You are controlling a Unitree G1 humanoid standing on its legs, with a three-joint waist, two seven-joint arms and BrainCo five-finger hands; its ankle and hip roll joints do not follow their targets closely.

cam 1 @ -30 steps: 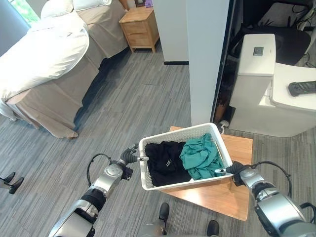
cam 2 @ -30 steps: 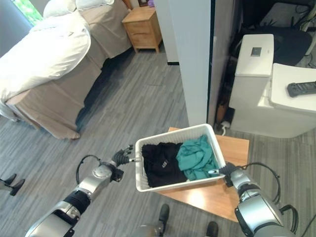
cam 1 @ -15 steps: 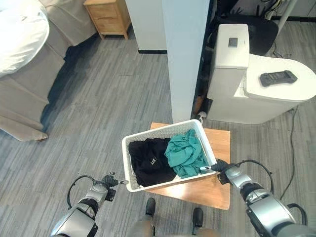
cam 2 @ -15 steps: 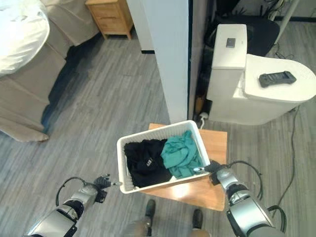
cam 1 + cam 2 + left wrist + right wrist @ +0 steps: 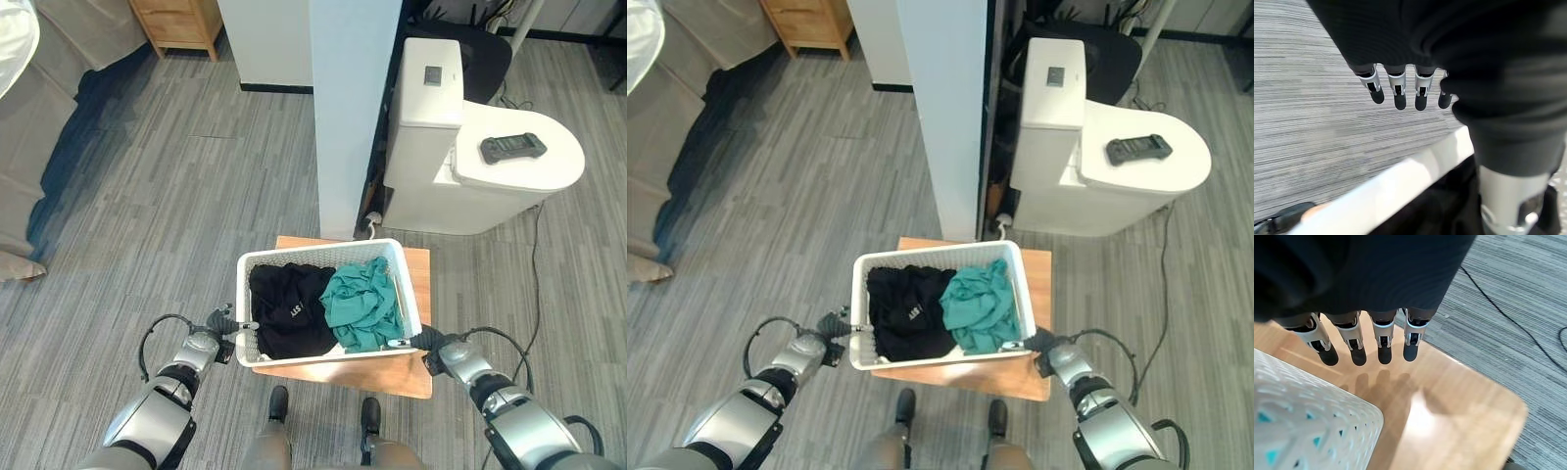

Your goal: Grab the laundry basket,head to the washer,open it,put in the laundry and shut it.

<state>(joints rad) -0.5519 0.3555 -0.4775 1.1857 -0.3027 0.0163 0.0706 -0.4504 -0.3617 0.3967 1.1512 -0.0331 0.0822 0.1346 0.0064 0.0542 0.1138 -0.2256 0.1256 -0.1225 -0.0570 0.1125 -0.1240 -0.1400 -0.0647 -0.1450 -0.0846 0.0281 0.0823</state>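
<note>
White laundry basket (image 5: 324,253) at lower centre of the left eye view, resting on a low wooden table (image 5: 419,364) and holding 2 garments: a black one (image 5: 287,311) on the left, a teal one (image 5: 364,304) on the right. The left hand (image 5: 217,323) is at the basket's left short wall and the right hand (image 5: 428,341) at its right lower corner. In each wrist view the fingers (image 5: 1397,92) hang straight and a little apart, clamped on nothing; the right hand's fingers (image 5: 1357,347) hover above the table just beside the basket wall. Step in hand, as judged: grabbing the basket (step 1, not yet achieved). The next move calls for both hands to curl under the rim before lifting. A white toilet (image 5: 477,171) in the upper right carries a dark handset (image 5: 512,147); it is not the washer. The basket's handles cannot be made out.
</note>
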